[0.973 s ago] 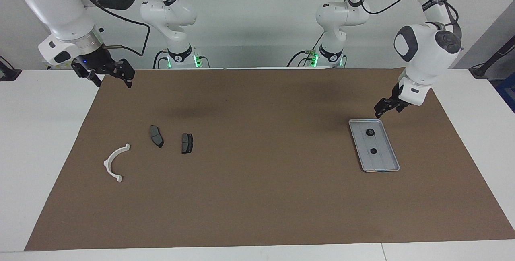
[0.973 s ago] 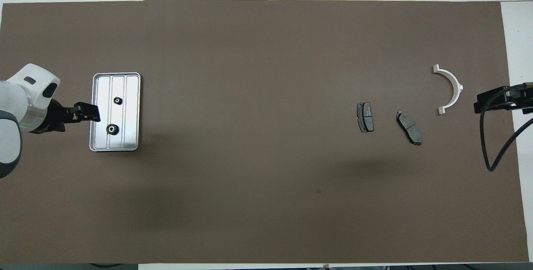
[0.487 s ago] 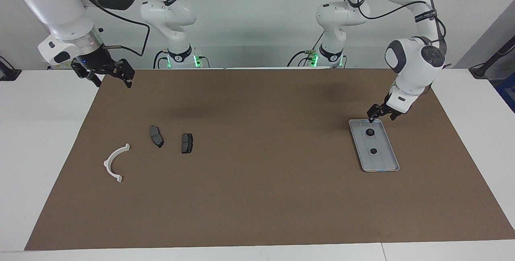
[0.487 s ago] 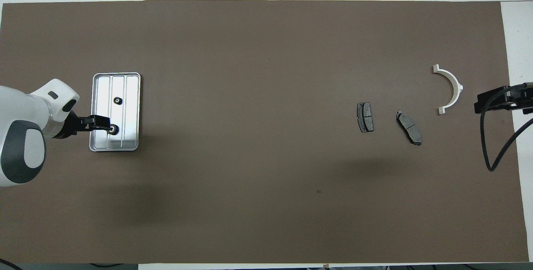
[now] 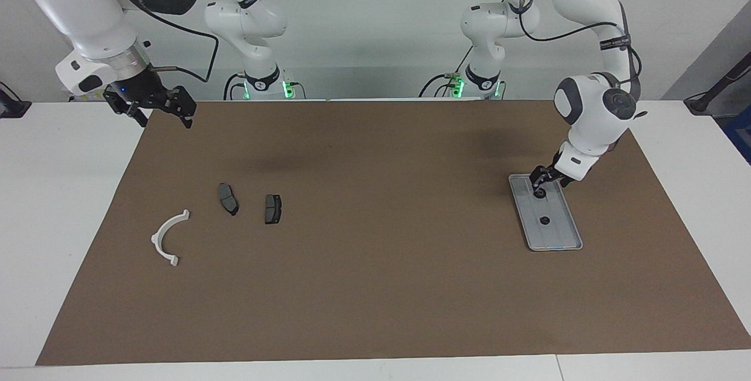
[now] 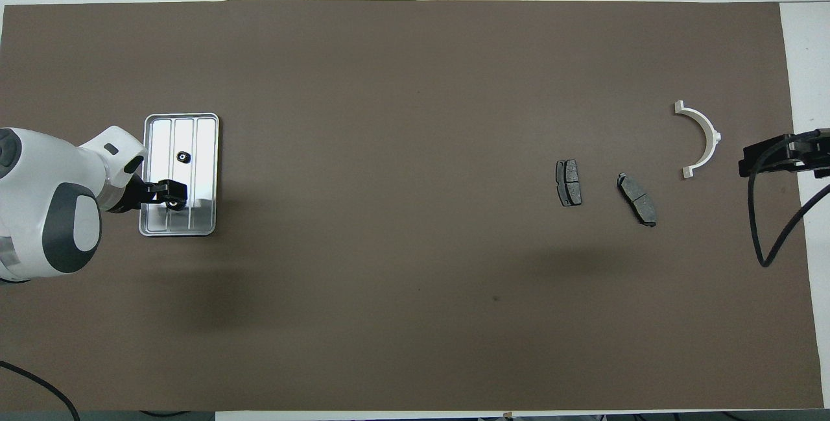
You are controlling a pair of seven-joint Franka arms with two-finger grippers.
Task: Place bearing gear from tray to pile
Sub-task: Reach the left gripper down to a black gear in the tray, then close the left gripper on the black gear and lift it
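Note:
The silver-grey tray (image 5: 561, 235) (image 6: 206, 142) lies on the brown mat toward the left arm's end of the table. It holds two small black bearing gears. My left gripper (image 5: 538, 189) (image 6: 173, 195) is down in the tray at the gear (image 6: 172, 201) nearer to the robots and mostly covers it. The other gear (image 5: 544, 220) (image 6: 183, 157) lies free, farther from the robots. The pile, a white bracket (image 5: 167, 238) (image 6: 704, 136) and two dark brake pads (image 5: 228, 199) (image 5: 273, 209), lies toward the right arm's end. My right gripper (image 5: 161, 108) waits open, raised over the mat's edge.
A brown mat (image 5: 375, 263) covers most of the white table. The right arm's black cable (image 6: 775, 233) hangs over the mat's edge beside the bracket. Wide bare mat lies between the tray and the pile.
My left gripper has come down from beside the tray's rim into the tray, onto the gear nearer to the robots. The right arm has not moved.

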